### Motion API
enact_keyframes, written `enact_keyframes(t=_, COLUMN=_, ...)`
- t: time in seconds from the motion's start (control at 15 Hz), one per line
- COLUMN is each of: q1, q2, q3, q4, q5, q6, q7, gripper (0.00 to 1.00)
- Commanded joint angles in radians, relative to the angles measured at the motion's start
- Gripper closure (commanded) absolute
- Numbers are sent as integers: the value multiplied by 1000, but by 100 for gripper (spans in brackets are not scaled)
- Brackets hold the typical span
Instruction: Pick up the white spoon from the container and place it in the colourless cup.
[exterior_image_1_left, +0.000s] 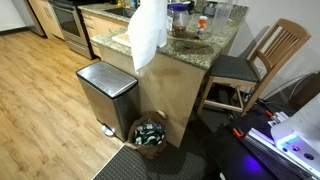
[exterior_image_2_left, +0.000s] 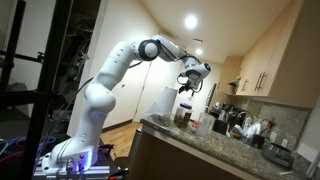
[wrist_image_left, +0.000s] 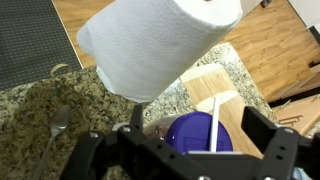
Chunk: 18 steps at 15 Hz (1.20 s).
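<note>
My gripper (wrist_image_left: 180, 150) is wide open, holding nothing. The white spoon (wrist_image_left: 215, 120) is over the jar's closed purple lid (wrist_image_left: 185, 132). The paper towel roll (wrist_image_left: 160, 40) is at 12 o'clock from it.

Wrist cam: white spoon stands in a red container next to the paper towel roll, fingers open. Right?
Not quite. The container is purple, not red; the wrist view shows it. The white spoon is over its closed lid, not in it, next to the paper towel roll, and the fingers are open.
</note>
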Motion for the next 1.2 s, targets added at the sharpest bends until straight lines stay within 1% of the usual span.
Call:
enact_keyframes(t=0.0, q1=19, q2=24, q3=-3, q4=1, q5=-95, q6=125, q7=60, gripper=0)
enact_keyframes(t=0.13, q1=33, q2=51, q3=-1, q4=11, q5=-163, q6=241, q7=120, gripper=0)
enact_keyframes(t=0.33, q1=54, q2=100, q3=4, q4=40, q5=-268, q6=338, q7=248, gripper=0)
enact_keyframes(t=0.53, q1=62, q2=136, q3=5, q4=74, q5=-368, q6=308, q7=396, gripper=0)
enact_keyframes(t=0.6, q1=39, q2=102, q3=30, q4=29, q5=-335, q6=318, q7=329, gripper=0)
enact_keyframes(t=0.67, q1=42, q2=113, q3=30, q4=37, q5=-357, q6=318, q7=363, gripper=0)
enact_keyframes(t=0.8, q1=44, q2=120, q3=30, q4=46, q5=-366, q6=317, q7=383, gripper=0)
enact_keyframes(t=0.87, q1=40, q2=122, q3=28, q4=62, q5=-375, q6=271, q7=391, gripper=0)
enact_keyframes(t=0.93, q1=45, q2=128, q3=17, q4=74, q5=-398, q6=271, q7=423, gripper=0)
enact_keyframes(t=1.13, q1=33, q2=139, q3=18, q4=125, q5=-393, q6=235, q7=498, gripper=0)
